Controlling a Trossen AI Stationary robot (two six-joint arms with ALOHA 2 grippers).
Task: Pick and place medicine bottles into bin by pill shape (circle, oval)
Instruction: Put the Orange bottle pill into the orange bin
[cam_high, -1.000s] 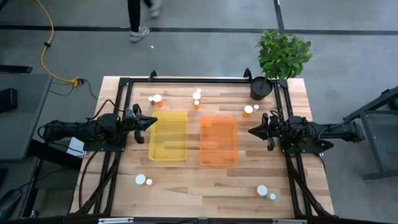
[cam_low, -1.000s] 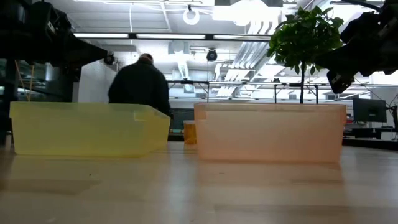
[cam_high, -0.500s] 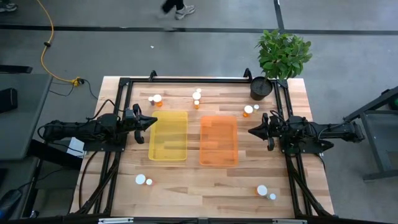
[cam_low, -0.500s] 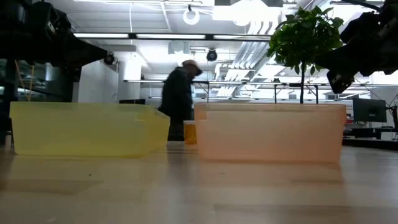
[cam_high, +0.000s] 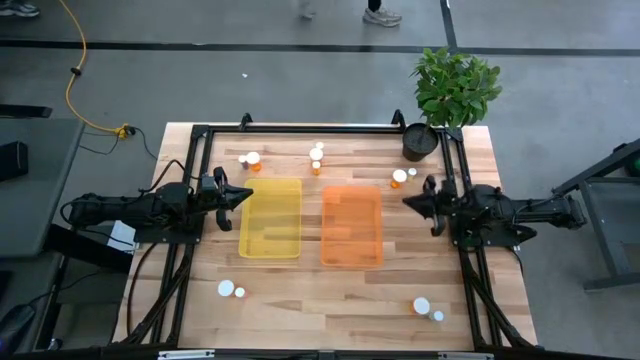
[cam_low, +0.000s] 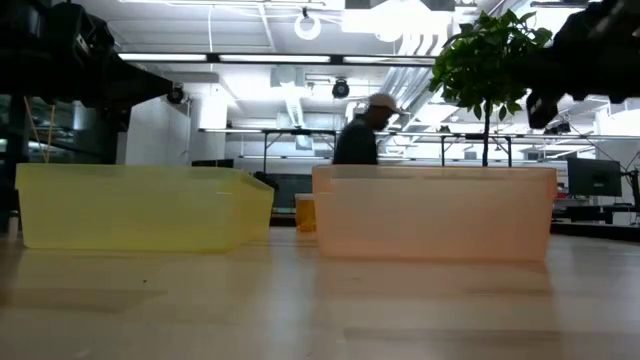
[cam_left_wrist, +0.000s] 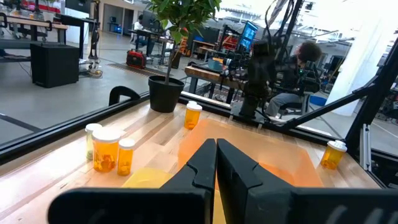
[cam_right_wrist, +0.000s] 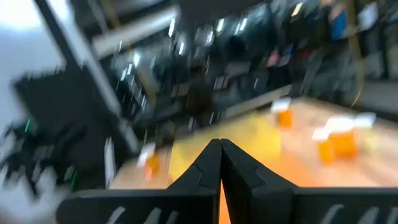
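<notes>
Standing upright, two bottles (cam_high: 403, 176) lie just far-left of the clenched, empty right gripper (cam_high: 407, 202) — nearer than the clenched left gripper (cam_high: 247, 196).

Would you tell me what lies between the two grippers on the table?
In the high view, the yellow bin and the orange bin lie side by side between the left gripper and the right gripper.

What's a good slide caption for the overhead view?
Both shut grippers, left gripper and right gripper, flank empty yellow bin and orange bin; medicine bottles scattered around.
</notes>
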